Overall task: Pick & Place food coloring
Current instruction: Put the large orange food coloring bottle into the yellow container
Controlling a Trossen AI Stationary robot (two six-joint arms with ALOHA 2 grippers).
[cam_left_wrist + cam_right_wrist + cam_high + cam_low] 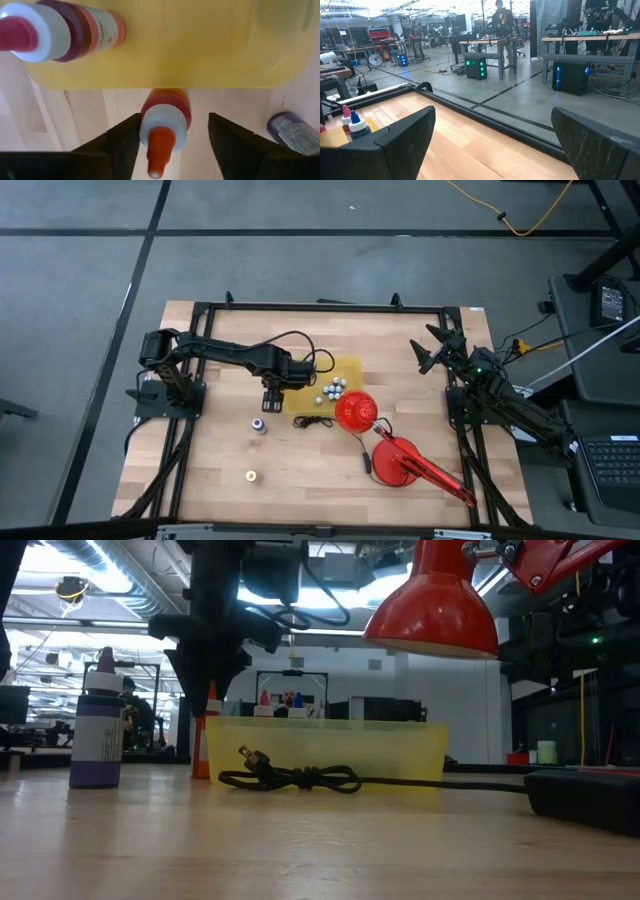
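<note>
- I'm watching the left gripper (170,145) straddling an orange-topped bottle (162,127) of food coloring; the dark fingers (120,142) are sitting either side of it, one apparently touching, the other with a gap, so I'm reading this as closing in, grip not firm yet.
- The bottle is standing on the table just outside the yellow tray (200,55), probably because it's next to go in.
- A pink-topped bottle (50,30) is already inside the tray, with more bottles (333,391) clustered there.
- A purple bottle (259,425) and a small yellowish one (251,476) are waiting on the bare wood, well apart from the tray.
- The left arm (240,358) is reaching in from its base, wrist pointing down at the tray's edge.
- The red lamp (355,412) is leaning over the tray's near right corner, cord (295,778) lying in front.
- The right gripper (432,352) is parked at the far corner, jaws spread wide, empty.
</note>
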